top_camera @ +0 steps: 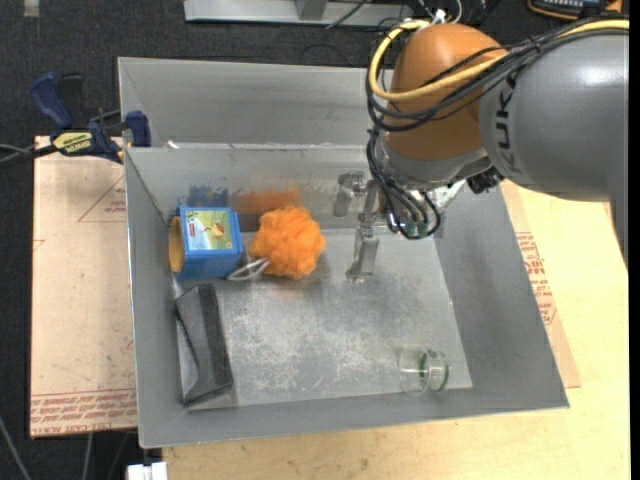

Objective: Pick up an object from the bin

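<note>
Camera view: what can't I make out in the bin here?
Blue box: label print too small to read.
Yellow thing left of it: mostly hidden by the box.
Clear cup: see-through, outline faint.
Bin, back right corner: hidden by the arm.

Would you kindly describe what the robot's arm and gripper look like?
The arm is thick, rounded and silver-grey, with dark lettering. An orange dome cover caps its wrist, looped by yellow and black cables. The gripper is slim bare metal.
</note>
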Robot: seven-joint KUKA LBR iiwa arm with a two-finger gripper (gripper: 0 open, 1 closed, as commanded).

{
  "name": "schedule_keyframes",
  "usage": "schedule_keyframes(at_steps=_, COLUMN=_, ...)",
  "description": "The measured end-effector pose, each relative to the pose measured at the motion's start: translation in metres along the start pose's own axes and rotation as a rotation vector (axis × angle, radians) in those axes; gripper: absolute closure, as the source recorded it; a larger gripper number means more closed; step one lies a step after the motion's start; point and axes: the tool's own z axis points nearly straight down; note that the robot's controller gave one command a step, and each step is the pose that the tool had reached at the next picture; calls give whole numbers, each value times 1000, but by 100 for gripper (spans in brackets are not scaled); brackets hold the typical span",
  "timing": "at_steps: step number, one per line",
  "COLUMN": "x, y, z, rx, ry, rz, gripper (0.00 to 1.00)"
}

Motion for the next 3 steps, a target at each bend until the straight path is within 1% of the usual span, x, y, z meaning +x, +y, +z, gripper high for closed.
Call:
schedule_keyframes(at_steps=1, x=-13, y=22, z=31, rx=-3, ry=0, rz=58, gripper=0)
schedule_keyframes(at_steps=2, x=-8, y=44, z=77, rx=-2, ry=-5, rz=58, gripper=0)
schedule_keyframes(at_steps=3, x=-8, y=71, z=111, rx=-2, ry=-3, rz=71, gripper=0)
